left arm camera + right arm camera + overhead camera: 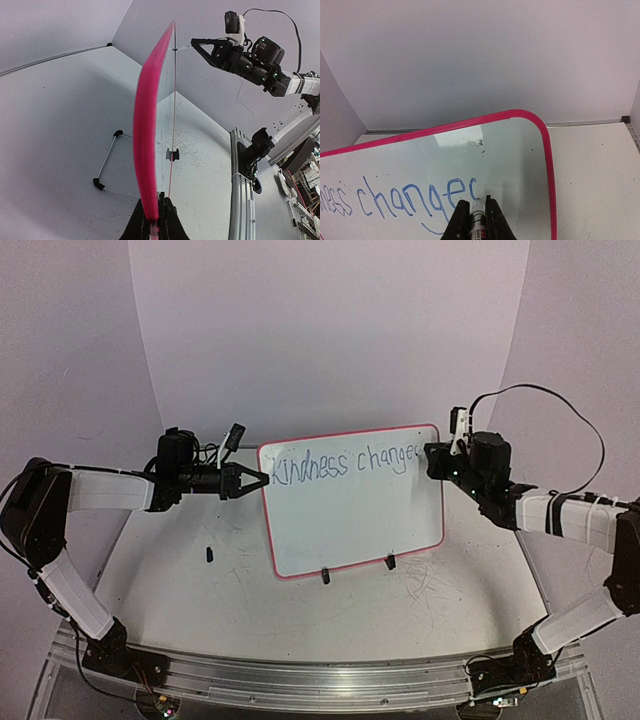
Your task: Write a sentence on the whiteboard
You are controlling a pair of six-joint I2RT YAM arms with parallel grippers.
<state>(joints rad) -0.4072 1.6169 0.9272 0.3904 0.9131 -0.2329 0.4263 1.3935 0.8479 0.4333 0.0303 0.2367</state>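
Pink-red plastic frames the rectangular glossy white whiteboard. It stands up on two small black clip feet in the middle of the scuffed white bench. The left arm reaches in from the side, and the left jaws are pinched tight on the thin left edge of the board. The right jaws are closed on a slim pale marker. Its tip sits on the board at the end of the thin blue handwritten sentence, which reads "Kindness change" with one more letter just begun.

A few things could go wrong from here. The board has only small feet and one pinch on its edge to hold it.

- **Pushing too hard:** I think the board could tip back, twist, or slide out of the left jaws. Then the line would wobble or stop.
- **Pushing too softly:** The tip could lift off and leave a gap in the letter.
- **Running out of room:** The word is very near the right side of the frame, so a big stroke could run onto the pink-red rim.
- **Moving down:** More words would have to go lower on the board. A slip on the way there could drag the tip across the blue letters and smear them.
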